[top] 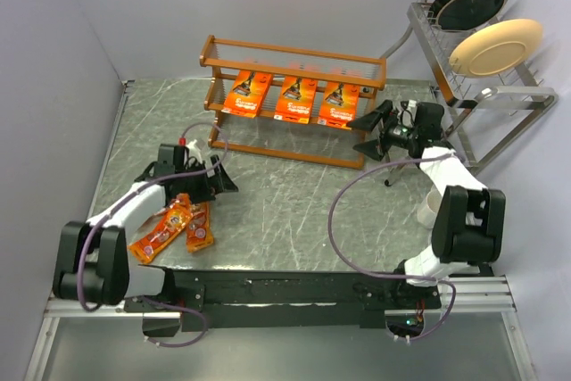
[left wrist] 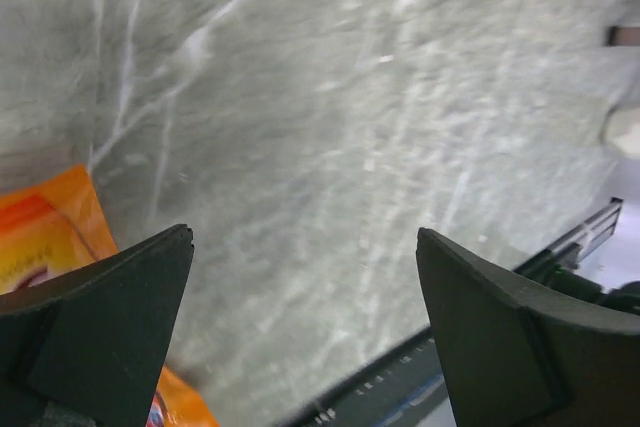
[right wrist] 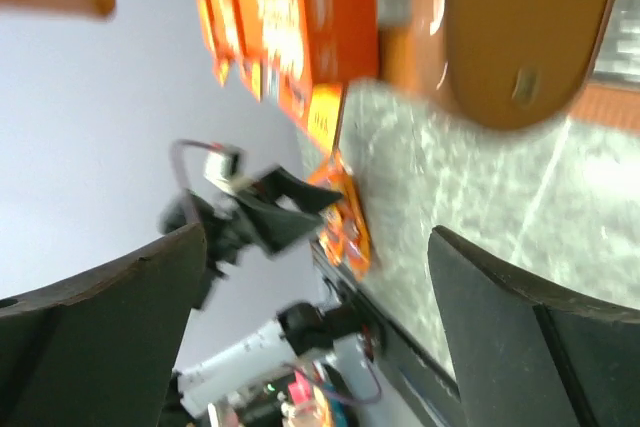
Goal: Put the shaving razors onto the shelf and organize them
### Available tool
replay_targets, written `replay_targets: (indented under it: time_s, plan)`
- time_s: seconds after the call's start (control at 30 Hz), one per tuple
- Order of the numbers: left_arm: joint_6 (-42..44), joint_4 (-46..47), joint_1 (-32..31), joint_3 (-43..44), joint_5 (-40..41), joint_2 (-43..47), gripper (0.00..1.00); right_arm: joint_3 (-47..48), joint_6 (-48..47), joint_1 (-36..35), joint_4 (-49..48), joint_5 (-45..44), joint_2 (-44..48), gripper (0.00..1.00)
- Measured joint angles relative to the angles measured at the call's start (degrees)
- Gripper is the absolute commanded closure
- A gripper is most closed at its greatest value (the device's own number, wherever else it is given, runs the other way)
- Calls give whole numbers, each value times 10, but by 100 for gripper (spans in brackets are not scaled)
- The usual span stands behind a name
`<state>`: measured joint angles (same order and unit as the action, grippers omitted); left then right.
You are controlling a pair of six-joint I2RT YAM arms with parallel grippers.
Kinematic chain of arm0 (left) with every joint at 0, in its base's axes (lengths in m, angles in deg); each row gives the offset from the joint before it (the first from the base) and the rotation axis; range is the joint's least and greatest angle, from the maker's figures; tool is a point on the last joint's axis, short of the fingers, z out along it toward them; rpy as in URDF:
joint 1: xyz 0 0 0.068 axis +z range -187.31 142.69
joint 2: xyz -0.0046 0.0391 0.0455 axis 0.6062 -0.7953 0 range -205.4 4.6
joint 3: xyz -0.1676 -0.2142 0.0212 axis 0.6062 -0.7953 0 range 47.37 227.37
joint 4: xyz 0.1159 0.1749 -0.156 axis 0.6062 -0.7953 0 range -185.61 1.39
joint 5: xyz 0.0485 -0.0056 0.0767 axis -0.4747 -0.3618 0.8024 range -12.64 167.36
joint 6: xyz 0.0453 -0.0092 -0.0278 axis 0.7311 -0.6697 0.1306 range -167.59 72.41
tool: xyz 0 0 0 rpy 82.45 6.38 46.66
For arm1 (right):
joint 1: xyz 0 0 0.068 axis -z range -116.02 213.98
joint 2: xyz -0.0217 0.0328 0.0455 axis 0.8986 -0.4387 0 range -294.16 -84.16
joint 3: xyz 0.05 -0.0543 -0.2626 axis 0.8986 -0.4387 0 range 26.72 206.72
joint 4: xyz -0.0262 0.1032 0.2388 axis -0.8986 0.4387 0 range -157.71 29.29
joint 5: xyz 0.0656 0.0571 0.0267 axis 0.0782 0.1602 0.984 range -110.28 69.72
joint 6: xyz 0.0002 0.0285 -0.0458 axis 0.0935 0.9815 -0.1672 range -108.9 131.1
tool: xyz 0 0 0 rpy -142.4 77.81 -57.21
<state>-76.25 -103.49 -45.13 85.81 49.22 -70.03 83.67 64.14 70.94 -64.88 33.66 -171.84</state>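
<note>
Top external view showed you the grey marbled table (top: 294,211), with the orange-brown shelf (top: 294,51) standing at its back centre and a silver plate rack (top: 464,86) to the shelf's right. Your right gripper (top: 354,136) hung spread wide and empty just beside the shelf's right end, and your left gripper (top: 228,178), its jaws also parted with nothing between them, sat over bare table at the near left. Three larger razor cards (top: 293,98) leaned side by side on the shelf below its top rail, while the smaller blister packs (top: 174,227) lay together on the table just beside your left arm.
</note>
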Motion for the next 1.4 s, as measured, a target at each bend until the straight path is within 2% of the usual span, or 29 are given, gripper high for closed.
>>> replay_targets:
  time_s: [0.2, 0.33, 0.4, 0.53, 0.67, 0.73, 0.8, 0.9, 1.03, 1.1, 1.17, 1.27, 1.33, 1.4]
  plan:
    - [-10, -131, 27, 105, 59, 129, 1, -52, -112, 4, 97, 15, 33, 0]
    - [-22, -174, 72, 256, 149, 171, 1, -83, -189, -1, 178, 1, 32, 0]
    - [-31, -150, 91, 351, 227, 171, 1, -85, -221, -3, 206, -12, 32, 0]
    - [-47, -66, 115, 487, 374, 173, 1, -92, -281, -6, 254, -39, 31, 0]
    - [-52, 57, 150, 518, 482, 194, 1, -104, -330, -25, 290, -73, 22, 0]
    - [-56, 93, 167, 542, 496, 190, 1, -108, -344, -38, 300, -88, 18, 0]
    - [-79, 131, 191, 553, 501, 185, 1, -118, -353, -52, 303, -101, 18, 0]
    - [-155, 174, 247, 519, 475, 195, 1, -126, -356, -71, 308, -112, 15, 0]
    - [-368, 229, 381, 407, 362, 216, 1, -128, -350, -88, 302, -114, 15, 0]
    - [-463, 256, 427, 355, 315, 211, 1, -131, -347, -91, 297, -114, 15, 0]
    - [-521, 274, 441, 325, 280, 196, 0, -133, -345, -91, 297, -115, 15, 0]
    - [-564, 289, 442, 311, 225, 173, 0, -140, -342, -91, 290, -115, 17, 0]
    - [-581, 300, 442, 311, 188, 172, 1, -147, -339, -91, 287, -115, 20, 0]
    - [-561, 311, 442, 316, 152, 175, 0, -150, -340, -91, 285, -114, 22, 0]
